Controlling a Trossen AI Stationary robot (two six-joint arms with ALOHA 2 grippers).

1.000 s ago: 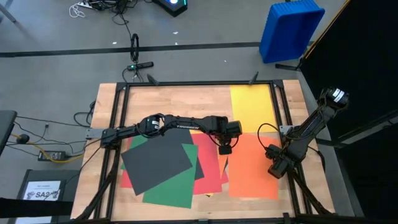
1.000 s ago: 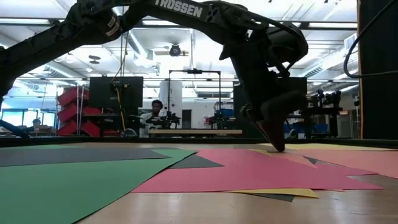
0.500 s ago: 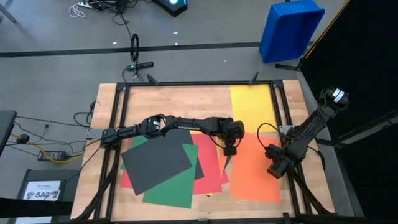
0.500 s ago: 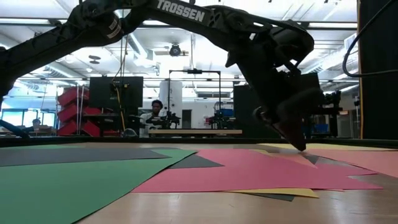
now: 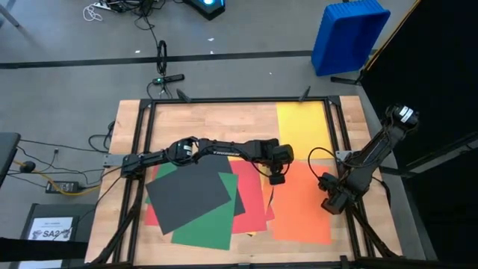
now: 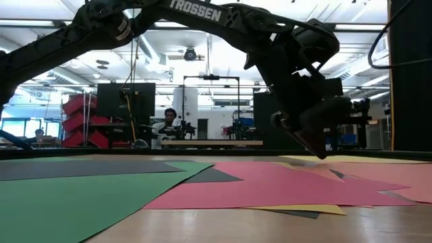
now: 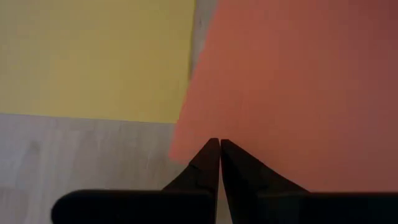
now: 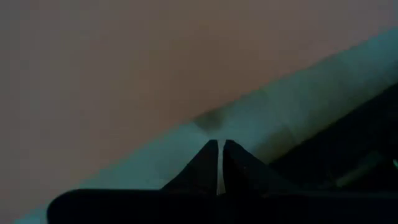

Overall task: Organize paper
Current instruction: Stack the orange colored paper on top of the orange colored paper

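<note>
— How is the light falling across the scene?

— Overhead strips in the room beyond are glowing brightly in the low view, turning the long dark robot arm [image 6: 202, 17] into a near silhouette. From above, the pale wooden table top [image 5: 216, 123] is sitting in even, soft light, with faint shadows hugging the arms.

— And sharpness?

— The left wrist view is looking soft, the matte orange paper sheet [image 7: 298, 81] and matte yellow paper sheet [image 7: 93, 56] blurring at their edges. The right wrist view is running dim and murky, with a greenish cast.
</note>
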